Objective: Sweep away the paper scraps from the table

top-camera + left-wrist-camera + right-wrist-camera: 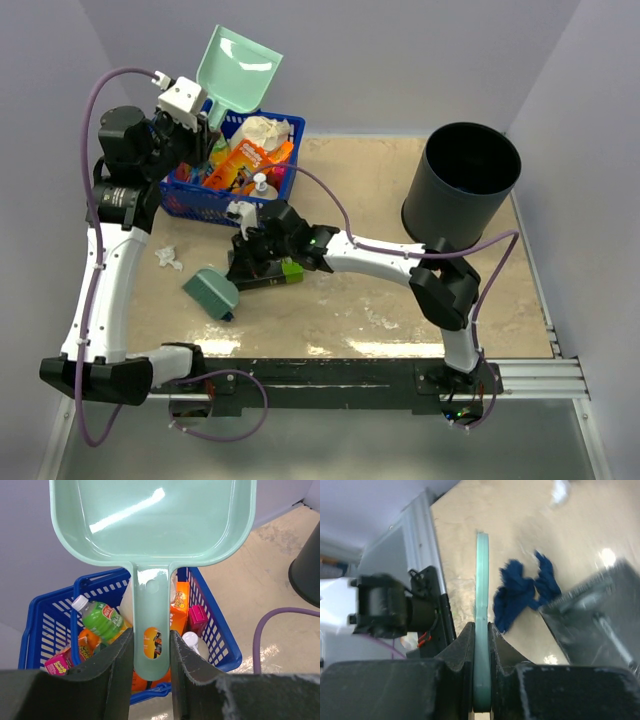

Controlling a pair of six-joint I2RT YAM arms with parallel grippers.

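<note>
- Two arms show from above. The left gripper point(207, 122) is up high at the back left. It grips a mint-green dustpan point(238, 66) over a blue basket point(180, 200) full of bottles and packs.
- The right gripper point(238, 268) reaches low to the left and is clenched on a teal brush point(211, 293). The brush is just beside a green-and-black box point(272, 276).
- One whitish paper scrap point(167, 257) lies on the table point(380, 300), left of the brush. A black bin point(462, 180) stands at the far right.
- Left wrist view: both left fingers point(117, 665) squeeze the dustpan's handle point(152, 625) tight. The scoop is held up, with the basket below it. A green bottle point(100, 620) lies in the basket.
- Right wrist view: the right fingers point(462, 645) pinch the brush, which looks like a thin teal edge from here. Some dark blue paper scraps point(520, 592) lie on the table just right of that edge, near the dark box. A blurry whitish scrap is far off at the top.
</note>
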